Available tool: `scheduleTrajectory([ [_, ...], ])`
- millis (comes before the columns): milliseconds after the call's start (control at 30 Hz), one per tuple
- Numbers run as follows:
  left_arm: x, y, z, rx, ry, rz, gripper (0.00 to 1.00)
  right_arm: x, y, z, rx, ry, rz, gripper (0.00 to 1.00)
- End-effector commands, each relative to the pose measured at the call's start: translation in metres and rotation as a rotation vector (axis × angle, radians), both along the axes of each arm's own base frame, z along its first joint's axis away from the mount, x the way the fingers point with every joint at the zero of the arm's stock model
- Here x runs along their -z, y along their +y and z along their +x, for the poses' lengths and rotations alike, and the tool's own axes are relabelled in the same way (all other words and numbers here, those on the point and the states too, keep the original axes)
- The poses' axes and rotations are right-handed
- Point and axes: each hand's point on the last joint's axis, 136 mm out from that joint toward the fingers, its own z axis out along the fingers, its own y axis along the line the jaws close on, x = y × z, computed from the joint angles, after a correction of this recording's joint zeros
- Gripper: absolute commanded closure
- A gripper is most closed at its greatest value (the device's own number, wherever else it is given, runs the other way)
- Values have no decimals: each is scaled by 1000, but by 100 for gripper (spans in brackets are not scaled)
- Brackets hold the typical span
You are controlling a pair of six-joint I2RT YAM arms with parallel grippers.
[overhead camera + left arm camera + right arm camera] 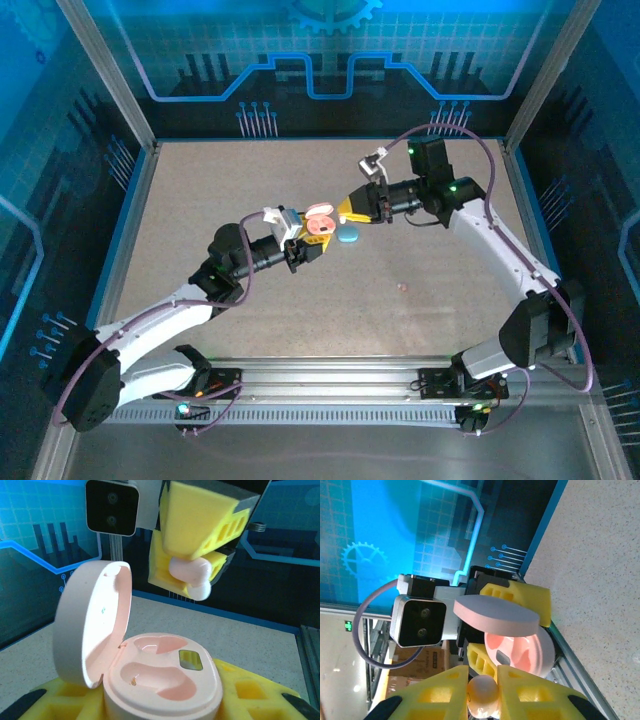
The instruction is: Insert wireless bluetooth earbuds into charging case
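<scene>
earbud (pixel 191 576) pinched between right gripper (pixel 482 679) jaws, above open case (pixel 155 707).

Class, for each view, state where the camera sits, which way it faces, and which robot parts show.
Top external: above, behind the bases, looking down at the table; both arms show.
Left wrist: on the left arm, facing the right end effector over its own fingers and the open case.
Right wrist: facing the left end effector over its own fingers and the earbud.
Shared: the case.
</scene>
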Motion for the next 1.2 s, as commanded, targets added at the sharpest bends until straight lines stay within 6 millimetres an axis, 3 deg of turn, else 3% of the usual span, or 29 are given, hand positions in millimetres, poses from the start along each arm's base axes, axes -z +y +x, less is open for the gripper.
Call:
scheduleTrajectory([
  [0,-14,-3,-4,21,-70,-27,61,-15,4,-8,9,-88,-15,80],
  [233,-18,-6,-10,55,-67,-43,60,-8,8,-6,27,-116,-61,80],
  [567,-20,-8,-10,70,-49,-54,60,-14,18,-9,9,-147,-55,80],
  [867,-26,-8,-12,83,-47,-85,60,3,17,-6,28,-161,-131,80],
  [1167,-31,-8,-15,91,-51,-98,60,3,16,-5,63,-229,-161,79],
])
